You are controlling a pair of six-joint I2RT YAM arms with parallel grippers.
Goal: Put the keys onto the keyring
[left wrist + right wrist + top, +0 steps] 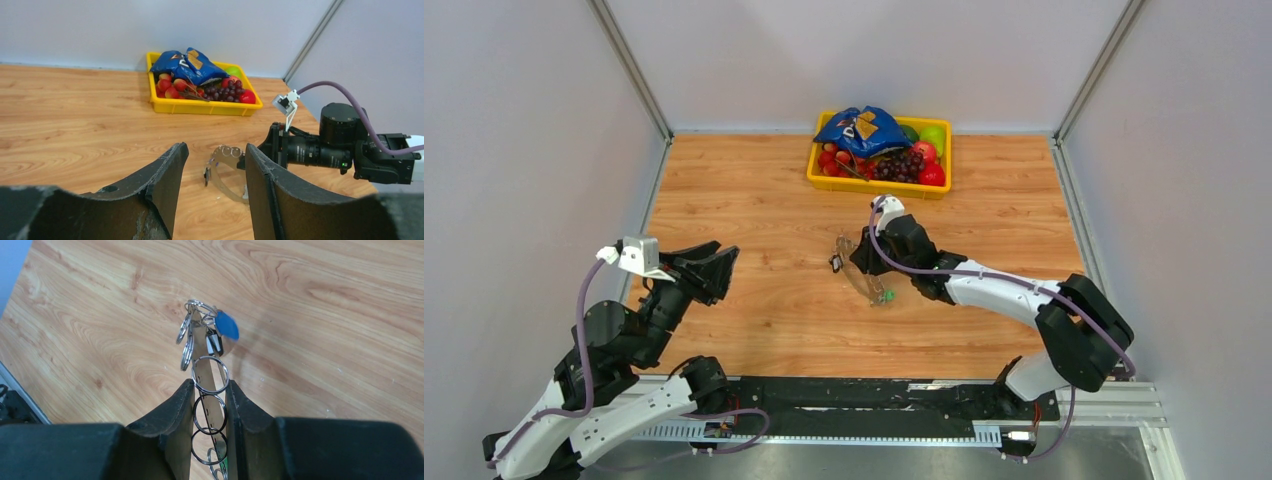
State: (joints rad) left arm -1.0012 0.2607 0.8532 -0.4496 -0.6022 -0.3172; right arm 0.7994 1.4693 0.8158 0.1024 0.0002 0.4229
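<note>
The keyring (861, 270) is a thin, pale hoop-shaped strip hung with several small silver split rings, standing on edge at mid-table. My right gripper (865, 252) is shut on it. In the right wrist view the fingers (182, 405) clamp the strip (206, 377) with the rings between them. A blue-headed key (226, 325) and a dark-headed key (214, 342) hang at its far end. The dark key also shows from above (835, 263), and a green bit (887, 296) sits at the near end. My left gripper (716, 268) is open and empty, left of the keyring (227, 170), which shows between its fingers.
A yellow basket (874, 184) of fruit with a blue snack bag (862, 128) stands at the back of the wooden table; it also shows in the left wrist view (200, 107). Grey walls enclose the table on three sides.
</note>
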